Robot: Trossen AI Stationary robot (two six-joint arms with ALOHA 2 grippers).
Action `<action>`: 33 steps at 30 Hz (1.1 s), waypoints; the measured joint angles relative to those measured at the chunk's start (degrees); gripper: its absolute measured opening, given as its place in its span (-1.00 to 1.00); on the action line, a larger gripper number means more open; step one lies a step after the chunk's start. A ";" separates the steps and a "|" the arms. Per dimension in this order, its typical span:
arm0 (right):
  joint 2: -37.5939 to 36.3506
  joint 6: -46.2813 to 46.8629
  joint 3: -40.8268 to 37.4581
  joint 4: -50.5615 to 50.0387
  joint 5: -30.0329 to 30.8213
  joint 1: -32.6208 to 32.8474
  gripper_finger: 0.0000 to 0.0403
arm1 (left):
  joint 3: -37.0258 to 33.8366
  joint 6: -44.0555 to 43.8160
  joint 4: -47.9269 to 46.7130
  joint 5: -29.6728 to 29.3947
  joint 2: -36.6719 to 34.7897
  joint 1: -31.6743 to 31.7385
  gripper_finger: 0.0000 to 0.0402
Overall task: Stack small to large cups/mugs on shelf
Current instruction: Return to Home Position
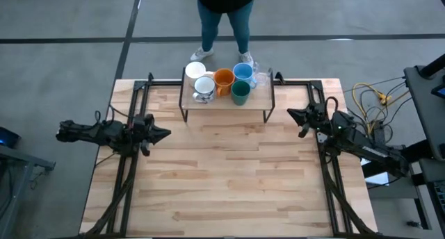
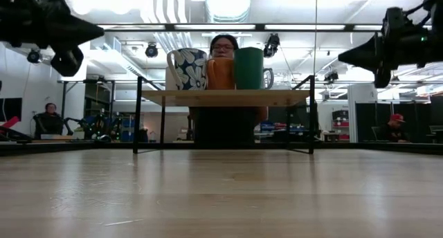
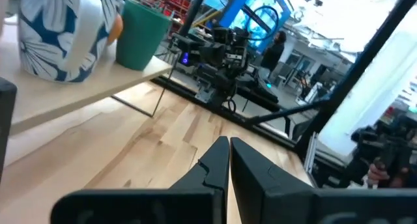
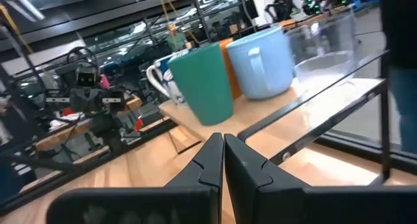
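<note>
A: Status?
B: Looks near done. Shelf (image 1: 226, 110) sits upper centre of the high view with six vessels on it: white mug (image 1: 197, 71), patterned mug (image 1: 204, 88), orange mug (image 1: 223, 78), blue mug (image 1: 243, 73), green cup (image 1: 240, 94), and glass (image 1: 261, 77) at the right end. They're bunched in two rows, not one line.
A: Size order OK?
B: Can't confirm from these views. I see no cup off the shelf, so what's left is likely just parking the arms.
A: Grippers?
B: Left gripper (image 1: 167, 134) is mid-left of the high view, right gripper (image 1: 290, 113) mid-right. Both are raised, well apart from the shelf. Wrist views show each pair of fingers pressed together, nothing held.
A: Anything in the way?
B: Nothing on the table (image 1: 229, 183) between the arms that I can see. Person (image 1: 224, 13) stands just behind the shelf, top centre. Cables (image 1: 366, 98) hang off the table's right edge, upper right. Neither is in the arms' path, I'd say.
</note>
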 joint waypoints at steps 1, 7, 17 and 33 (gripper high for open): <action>0.00 0.01 -1.14 1.50 -0.64 0.00 -0.96 | -0.67 0.48 0.07 0.14 -0.45 -0.19 -1.00; 0.00 -0.02 -3.03 2.89 -3.58 0.11 -0.96 | -5.07 1.35 0.33 6.38 -2.53 -1.12 -1.00; 2.95 -1.73 -2.93 1.43 -6.49 0.11 -0.96 | -5.99 4.02 -1.42 19.33 -2.14 -1.10 -1.00; 4.69 2.15 -2.93 7.20 -7.89 0.62 -0.96 | -4.44 -0.62 -8.53 19.81 -2.53 -1.05 -1.00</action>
